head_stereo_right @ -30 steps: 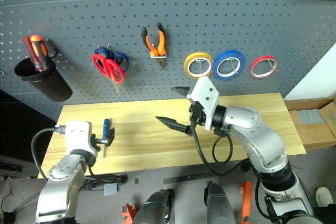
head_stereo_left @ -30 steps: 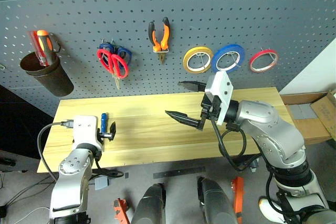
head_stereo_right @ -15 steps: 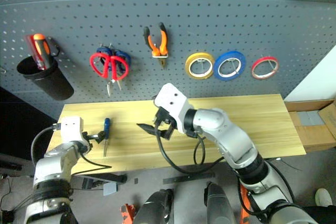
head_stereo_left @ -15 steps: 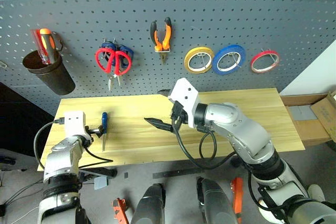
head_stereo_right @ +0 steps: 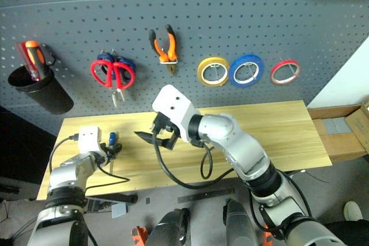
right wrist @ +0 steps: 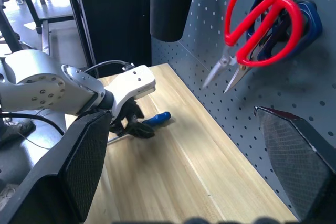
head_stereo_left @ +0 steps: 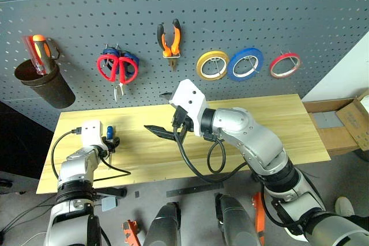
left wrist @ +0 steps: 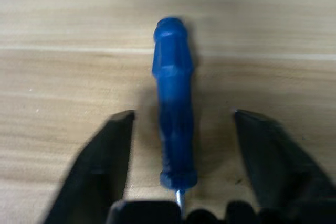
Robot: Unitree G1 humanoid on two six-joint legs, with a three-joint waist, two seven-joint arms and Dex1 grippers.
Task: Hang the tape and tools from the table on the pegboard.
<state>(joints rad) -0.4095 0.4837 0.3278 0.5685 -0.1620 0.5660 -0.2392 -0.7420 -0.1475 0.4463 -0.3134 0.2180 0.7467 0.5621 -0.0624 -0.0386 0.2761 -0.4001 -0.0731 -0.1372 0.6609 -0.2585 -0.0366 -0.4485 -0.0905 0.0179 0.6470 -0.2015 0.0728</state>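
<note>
The small blue-handled screwdriver (left wrist: 174,124) lies flat on the light wooden table (head_stereo_left: 259,113) near its left end. My left gripper (head_stereo_left: 111,141) is down over it, jaws open on either side of the handle with a gap on each side. My right gripper (head_stereo_left: 154,110) hangs open and empty above the middle of the table, pointing left. On the dark grey pegboard (head_stereo_left: 230,15) hang the red-handled scissors (head_stereo_left: 112,67), the orange-and-black pliers (head_stereo_left: 170,37) and the thin red tape (head_stereo_left: 285,64).
A yellow roll (head_stereo_left: 212,64) and a blue roll (head_stereo_left: 246,63) hang beside the red tape. Blue-handled scissors hang behind the red ones. A dark cup (head_stereo_left: 40,82) with screwdrivers hangs at the pegboard's left. Cardboard boxes (head_stereo_left: 346,122) stand past the table's right end.
My left gripper has come down and forward over the blue screwdriver's handle. My right gripper has swung left across the table, staying open.
</note>
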